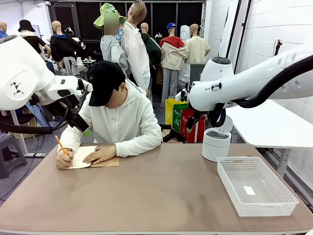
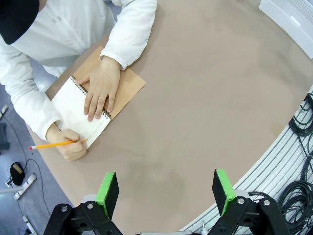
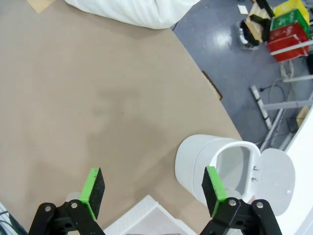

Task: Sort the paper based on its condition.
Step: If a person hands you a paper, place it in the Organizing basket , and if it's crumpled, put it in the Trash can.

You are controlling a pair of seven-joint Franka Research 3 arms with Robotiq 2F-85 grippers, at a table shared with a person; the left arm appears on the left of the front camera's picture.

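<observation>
No loose sheet of paper is in view. A person at the far left of the table writes with an orange pencil (image 2: 56, 144) on the white page (image 2: 73, 105) of a spiral notebook (image 1: 93, 157) with a brown cover, the other hand (image 2: 100, 88) flat on it. My left gripper (image 2: 165, 183) hangs open above the bare tabletop near the notebook, holding nothing; from the front it (image 1: 84, 128) is level with the person's shoulder. My right gripper (image 3: 152, 183) is open and empty, raised over the table's right side (image 1: 191, 122).
A white lattice basket (image 1: 257, 183) sits at the right front of the table. Behind it stands a white round bin (image 1: 215, 143) with its lid swung open (image 3: 215, 166). Cables (image 2: 298, 147) lie off the table's near edge.
</observation>
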